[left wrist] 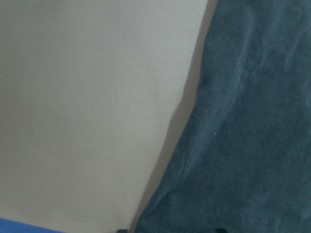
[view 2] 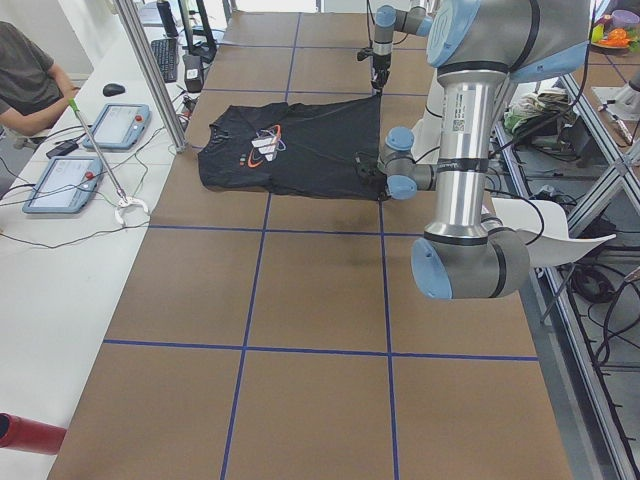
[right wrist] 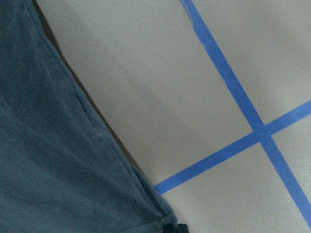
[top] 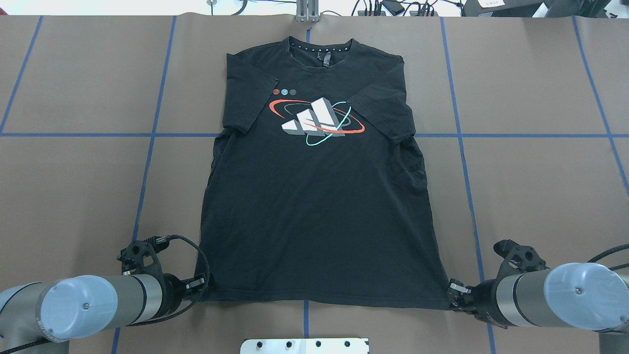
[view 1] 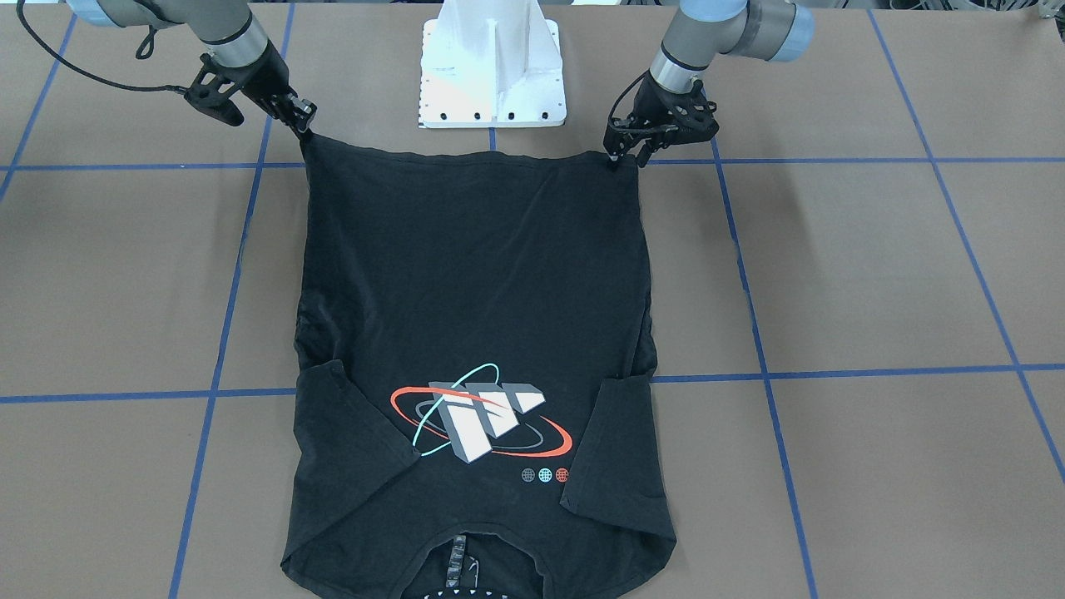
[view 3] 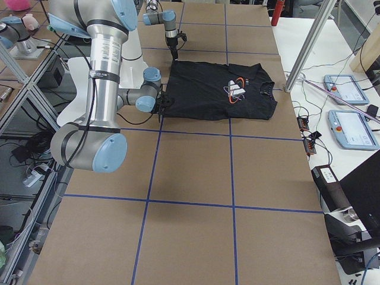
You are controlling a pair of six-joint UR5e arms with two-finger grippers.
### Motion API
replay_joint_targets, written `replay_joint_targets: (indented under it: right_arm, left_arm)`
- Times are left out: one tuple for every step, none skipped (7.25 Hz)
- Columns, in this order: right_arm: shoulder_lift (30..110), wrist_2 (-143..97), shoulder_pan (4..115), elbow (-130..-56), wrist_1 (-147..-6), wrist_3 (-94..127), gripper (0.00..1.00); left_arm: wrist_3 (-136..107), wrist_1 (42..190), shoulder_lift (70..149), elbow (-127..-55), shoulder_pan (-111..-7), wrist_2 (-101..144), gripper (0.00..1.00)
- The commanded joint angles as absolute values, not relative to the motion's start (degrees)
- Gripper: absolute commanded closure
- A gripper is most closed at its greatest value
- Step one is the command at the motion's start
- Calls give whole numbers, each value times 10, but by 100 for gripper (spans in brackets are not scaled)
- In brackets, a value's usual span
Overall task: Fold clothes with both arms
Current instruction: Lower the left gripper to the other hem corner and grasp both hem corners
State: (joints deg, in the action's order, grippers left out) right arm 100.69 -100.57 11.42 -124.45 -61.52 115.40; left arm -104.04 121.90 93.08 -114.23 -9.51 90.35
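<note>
You have the black T-shirt [top: 314, 206] lying flat, logo [top: 318, 122] up, straight out from the white pedestal [view 1: 492, 62], with its hem nearest the pedestal and its collar farthest from it. Both sleeves are folded in over the chest. To the robot's left of the pedestal, the left gripper [view 1: 620, 158] has its fingers partly open at one hem corner. To the pedestal's other side, the right gripper [view 1: 304, 126] pinches the opposite corner. The brown table [top: 73, 187] carries blue tape lines
</note>
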Motion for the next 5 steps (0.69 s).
replay_joint_targets:
  right_arm:
    - [1006, -1006, 114, -1245, -615, 1154, 100]
    - [1006, -1005, 115, -1245, -615, 1154, 100]
    - [1006, -1005, 115, -1245, -615, 1154, 100]
    - [1006, -1006, 116, -1245, -615, 1154, 100]
    - [1006, -1005, 115, -1245, -615, 1154, 100]
  left_arm:
    - [-1050, 1219, 930, -1142, -95, 904, 40]
    - [-1050, 1219, 930, -1143, -95, 904, 40]
    - [-1050, 1219, 917, -1150, -94, 904, 38]
    - [-1051, 1220, 905, -1155, -94, 904, 38]
    - [-1051, 1220, 904, -1155, -94, 904, 38]
